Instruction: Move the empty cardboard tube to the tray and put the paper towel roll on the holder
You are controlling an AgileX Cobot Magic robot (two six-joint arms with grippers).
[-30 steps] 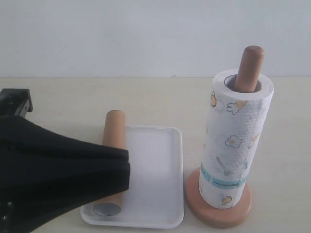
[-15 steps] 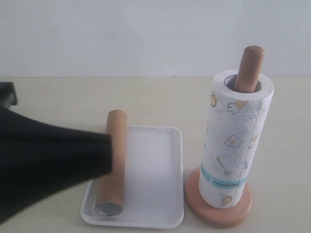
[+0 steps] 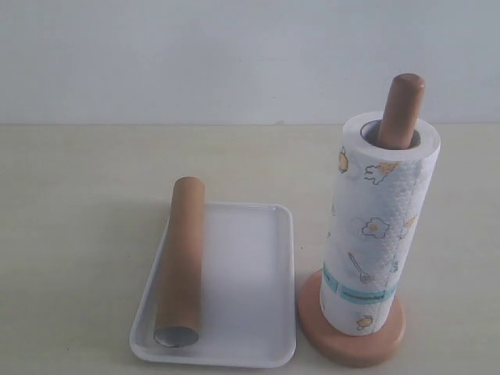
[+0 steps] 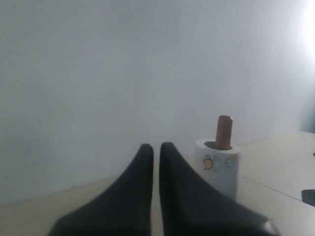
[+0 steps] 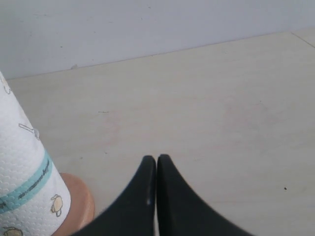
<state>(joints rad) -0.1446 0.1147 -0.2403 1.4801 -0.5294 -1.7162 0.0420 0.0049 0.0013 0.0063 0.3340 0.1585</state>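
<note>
The brown cardboard tube [image 3: 181, 262] lies lengthwise along the left side of the white tray [image 3: 250, 289]. The paper towel roll [image 3: 379, 226] stands upright on the wooden holder [image 3: 351, 332], whose round-topped post [image 3: 402, 105] pokes out of its core. Neither gripper shows in the exterior view. In the left wrist view my left gripper [image 4: 156, 147] is shut and holds nothing, with the paper towel roll [image 4: 219, 164] and post [image 4: 224, 130] beyond it. In the right wrist view my right gripper [image 5: 156, 160] is shut and holds nothing, beside the paper towel roll [image 5: 24, 177] and the holder's base [image 5: 78, 204].
A pale wooden table [image 3: 94, 180] carries everything and a plain white wall [image 3: 234, 55] rises behind it. The table's right edge [image 4: 307, 196] shows in the left wrist view.
The left arm, which covered the lower left of the exterior view, has drawn back to the left and out of sight. The tube, tray, roll and holder have not moved.
</note>
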